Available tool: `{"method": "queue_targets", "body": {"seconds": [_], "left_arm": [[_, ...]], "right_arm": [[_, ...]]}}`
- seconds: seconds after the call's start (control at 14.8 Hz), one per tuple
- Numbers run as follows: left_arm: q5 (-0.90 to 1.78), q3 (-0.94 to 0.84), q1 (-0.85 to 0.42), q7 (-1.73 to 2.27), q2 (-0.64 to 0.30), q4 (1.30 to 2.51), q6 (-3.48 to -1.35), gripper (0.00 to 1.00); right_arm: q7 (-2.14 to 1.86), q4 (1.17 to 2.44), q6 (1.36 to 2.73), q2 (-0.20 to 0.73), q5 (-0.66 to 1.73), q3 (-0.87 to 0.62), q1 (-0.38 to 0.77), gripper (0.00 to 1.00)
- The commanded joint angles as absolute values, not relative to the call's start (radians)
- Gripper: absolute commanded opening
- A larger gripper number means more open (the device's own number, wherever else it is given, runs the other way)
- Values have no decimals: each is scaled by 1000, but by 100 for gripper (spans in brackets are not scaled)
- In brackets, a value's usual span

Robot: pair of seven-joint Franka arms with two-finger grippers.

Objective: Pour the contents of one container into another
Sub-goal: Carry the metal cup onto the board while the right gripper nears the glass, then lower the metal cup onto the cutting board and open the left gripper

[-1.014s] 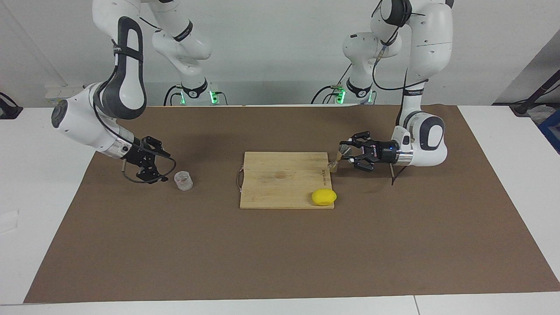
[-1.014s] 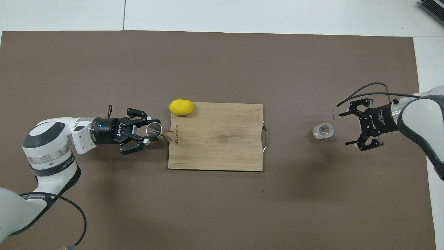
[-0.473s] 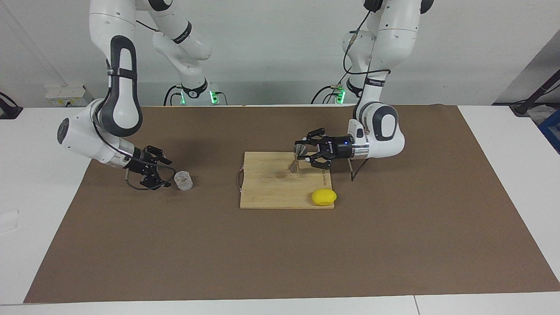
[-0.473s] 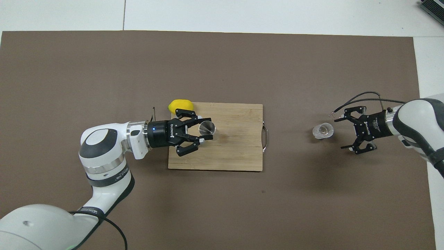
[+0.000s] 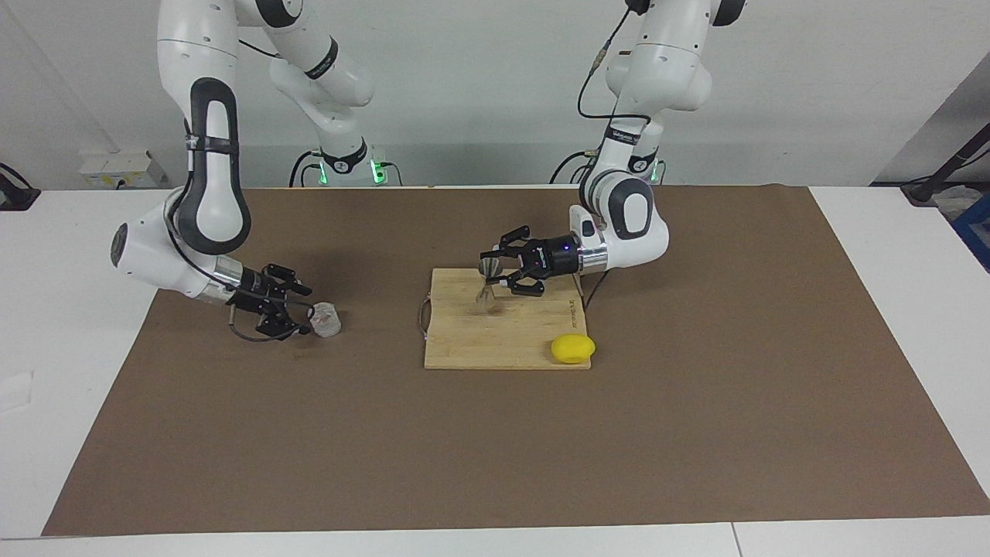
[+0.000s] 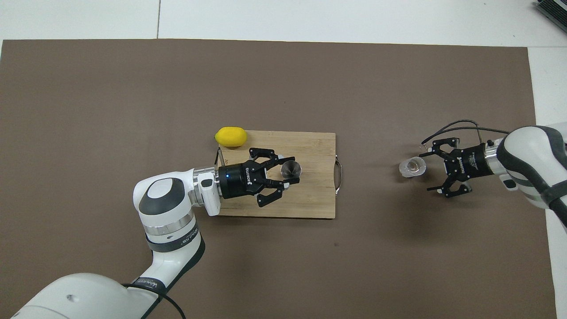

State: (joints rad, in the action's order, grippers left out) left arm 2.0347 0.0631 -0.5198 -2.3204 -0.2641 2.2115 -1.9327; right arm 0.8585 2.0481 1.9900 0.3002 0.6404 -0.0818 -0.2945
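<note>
Currently left gripper [image 5: 495,275] pinches grey metal hourglass jigger [image 5: 488,282] over wooden cutting board [image 5: 503,340]; right gripper [image 5: 298,311] spread beside clear glass cup [image 5: 326,320].

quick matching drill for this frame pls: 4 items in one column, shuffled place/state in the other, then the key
Items
1. jigger
2. glass cup
3. lemon
4. cutting board

Places/states
A. on the brown mat, right beside the right gripper
B. flat at mid table, with a handle at the end toward the right arm
C. held upright in the left gripper over the board
D. at the board's corner toward the left arm's end, on the edge farther from the robots

Pairs: 1-C, 2-A, 3-D, 4-B
</note>
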Motion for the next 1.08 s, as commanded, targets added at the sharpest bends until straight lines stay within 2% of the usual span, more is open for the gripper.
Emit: {"method": "queue_targets", "body": {"seconds": [0.0,0.41,0.54,0.68,0.81,0.95,1.01], "left_arm": [[2069,78,-540,-2388,-245,2264,-1957,34],[2103,80,-538,-2470,-247,2270,-1971,35],[2103,81,-538,-2471,-247,2270,-1971,48],[2103,81,-540,-2471,-247,2273,-1980,55],[2103,81,-540,-2471,-249,2275,-1991,54],[2103,81,-540,-2471,-250,2275,-2009,56],[2103,81,-538,-2470,-255,2275,-2014,70]], "right_arm": [[821,2074,2039,296,704,-89,-287,100],[773,2106,2075,301,756,-89,-276,100],[772,2111,2080,301,758,-90,-272,100],[752,2126,2101,301,773,-91,-272,99],[744,2138,2112,299,811,-89,-253,99],[744,2138,2111,298,813,-89,-252,90],[742,2138,2109,298,813,-89,-253,84]]}}
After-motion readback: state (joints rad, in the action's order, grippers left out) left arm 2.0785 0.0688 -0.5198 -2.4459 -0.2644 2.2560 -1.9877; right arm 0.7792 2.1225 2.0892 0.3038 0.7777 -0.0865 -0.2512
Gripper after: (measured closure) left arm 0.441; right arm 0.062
